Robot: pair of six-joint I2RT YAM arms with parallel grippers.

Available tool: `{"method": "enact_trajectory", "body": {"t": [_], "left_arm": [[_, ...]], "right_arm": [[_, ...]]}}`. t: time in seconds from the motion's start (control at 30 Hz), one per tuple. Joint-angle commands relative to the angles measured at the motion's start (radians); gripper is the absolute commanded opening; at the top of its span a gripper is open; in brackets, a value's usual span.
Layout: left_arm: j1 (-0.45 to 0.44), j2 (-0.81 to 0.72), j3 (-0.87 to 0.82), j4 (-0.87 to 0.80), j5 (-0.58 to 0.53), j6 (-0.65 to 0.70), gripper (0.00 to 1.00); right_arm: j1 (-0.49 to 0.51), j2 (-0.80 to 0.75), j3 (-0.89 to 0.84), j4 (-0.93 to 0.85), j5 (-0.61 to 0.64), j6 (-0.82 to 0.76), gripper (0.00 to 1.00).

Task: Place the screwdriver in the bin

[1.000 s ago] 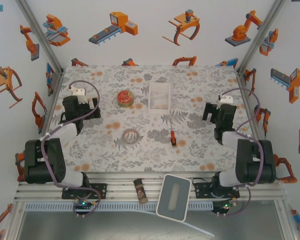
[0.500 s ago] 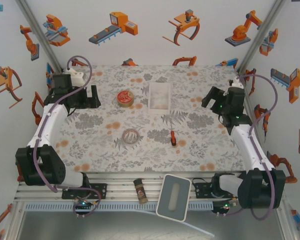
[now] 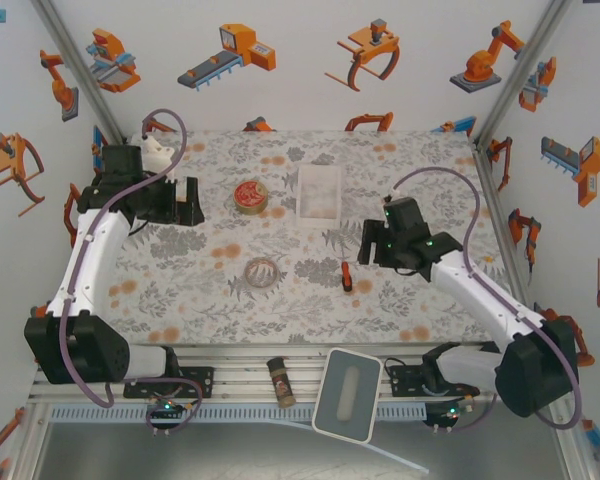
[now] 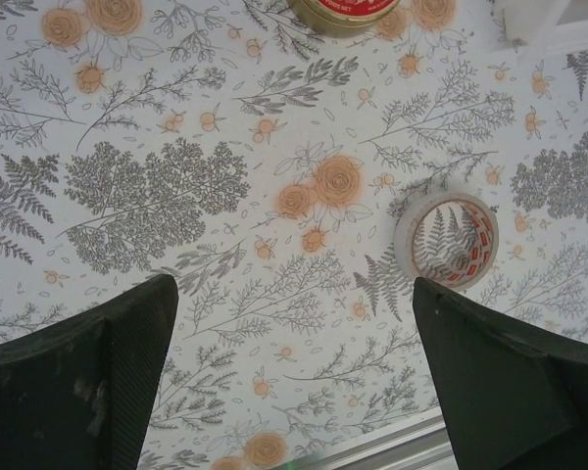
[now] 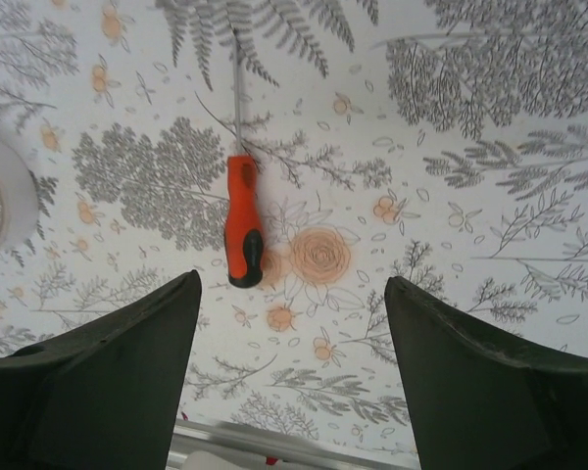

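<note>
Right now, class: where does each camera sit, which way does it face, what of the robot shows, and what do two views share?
Top external: above and behind the arms, looking down on the table; both arms, left tool and right tool show.
Left wrist: on the left arm, facing down; a tape roll lies ahead of its fingers.
Right wrist: on the right arm, facing down; the screwdriver lies ahead of its fingers.
Shared: top and right wrist both show the screwdriver.

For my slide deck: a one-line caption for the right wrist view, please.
Open right gripper poised over the orange-handled screwdriver lying on the floral table.
</note>
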Motion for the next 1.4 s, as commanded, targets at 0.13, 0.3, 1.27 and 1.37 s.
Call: {"method": "enact_trajectory", "body": {"t": [0.13,0.3,1.27,1.37], "left_arm": [[-0.016,-0.025,-0.001,-0.039,0.026,0.015,0.97],[-0.024,-0.040,-0.011,-0.039,0.032,0.004,0.97],[-0.068,-0.083,0.007,-0.122,0.269,0.057,0.97],[-0.072,-0.083,0.004,-0.122,0.267,0.060,0.97]], "right_arm": [[0.086,0.138,0.050,-0.058,0.083,0.049,0.66],[0.123,0.220,0.074,-0.035,0.054,0.071,0.65],[0.194,0.438,0.083,0.027,0.042,0.144,0.45],[0.201,0.446,0.089,0.022,0.050,0.142,0.44]]}}
